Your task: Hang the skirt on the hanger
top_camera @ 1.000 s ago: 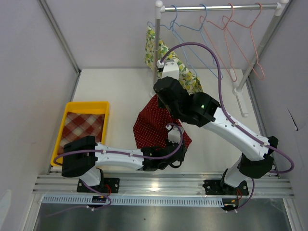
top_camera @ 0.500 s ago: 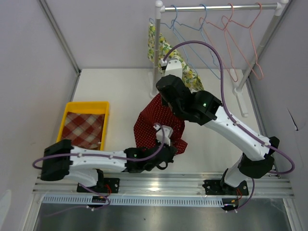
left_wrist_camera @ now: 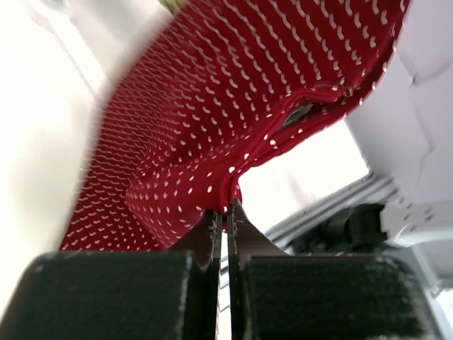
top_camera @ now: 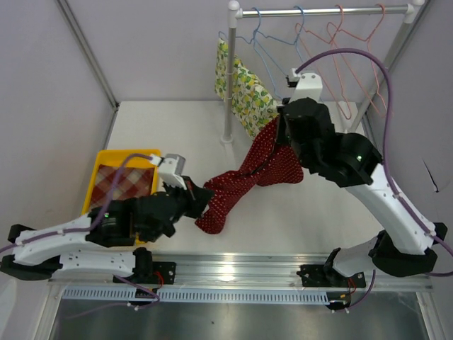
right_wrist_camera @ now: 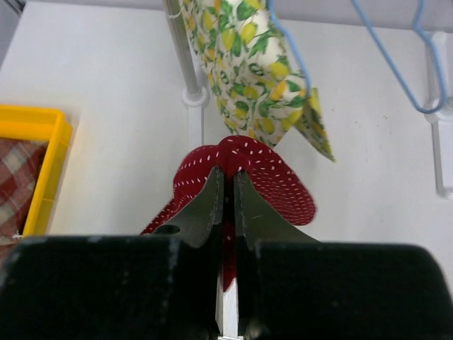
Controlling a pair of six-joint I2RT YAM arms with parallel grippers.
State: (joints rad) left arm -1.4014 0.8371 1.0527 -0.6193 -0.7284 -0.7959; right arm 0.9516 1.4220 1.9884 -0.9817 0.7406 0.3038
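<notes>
Carry step: right gripper (right_wrist_camera: 226,180), beside the rack (top_camera: 318,11), and left gripper (left_wrist_camera: 226,216), farther from it, each clamp tight on the skirt (top_camera: 241,183) stretched between them; next, align its top edge with the blue hanger (right_wrist_camera: 388,55).

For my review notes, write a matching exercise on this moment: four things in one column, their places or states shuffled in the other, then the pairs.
Things:
1. red dotted skirt
2. lemon-print garment
3. checked cloth
4. yellow tray

Places or states:
a. on the left side of the table
b. hanging from the rail
c. pinched by the left gripper and the right gripper, stretched between them
d. lying in the tray

Pairs: 1-c, 2-b, 3-d, 4-a.
</notes>
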